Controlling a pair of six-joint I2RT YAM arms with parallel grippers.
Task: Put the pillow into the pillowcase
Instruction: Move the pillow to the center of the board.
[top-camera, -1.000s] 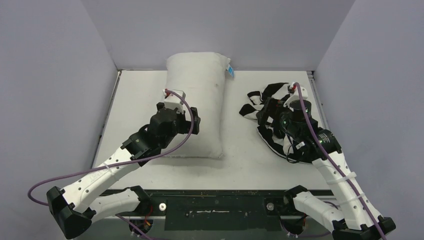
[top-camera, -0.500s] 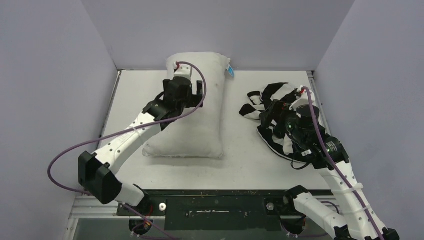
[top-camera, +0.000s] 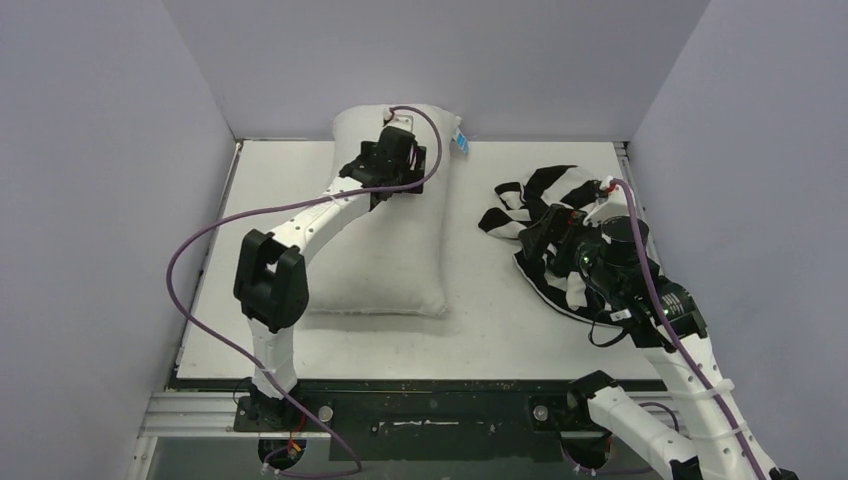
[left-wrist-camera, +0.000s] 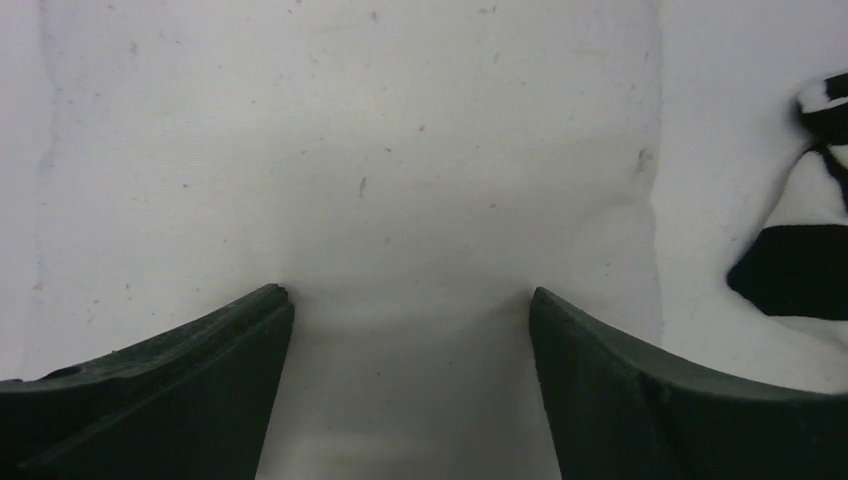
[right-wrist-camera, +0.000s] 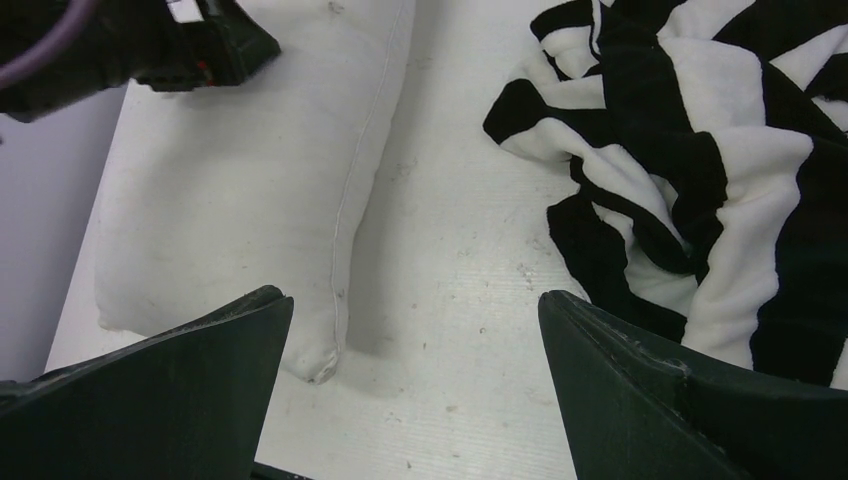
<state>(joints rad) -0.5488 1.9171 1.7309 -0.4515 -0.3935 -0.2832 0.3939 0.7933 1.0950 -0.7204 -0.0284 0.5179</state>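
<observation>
White table (top-camera: 480, 330), and we see the left gripper (left-wrist-camera: 408, 292) spread wide over the plump off-white fabric pillow's (top-camera: 400, 250) far end, the right gripper (right-wrist-camera: 412, 296) gaping over the crumpled black-and-white striped pillowcase (top-camera: 545, 185).

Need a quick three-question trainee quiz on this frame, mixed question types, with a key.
1. True or false: the pillow is already inside the pillowcase.
2. The left gripper is positioned over: A) the pillow, B) the pillowcase, C) neither.
3. Fill in: the jaws of the right gripper stand ____.

Key: 1 false, they lie apart on the table; 2 A; 3 open.
</observation>
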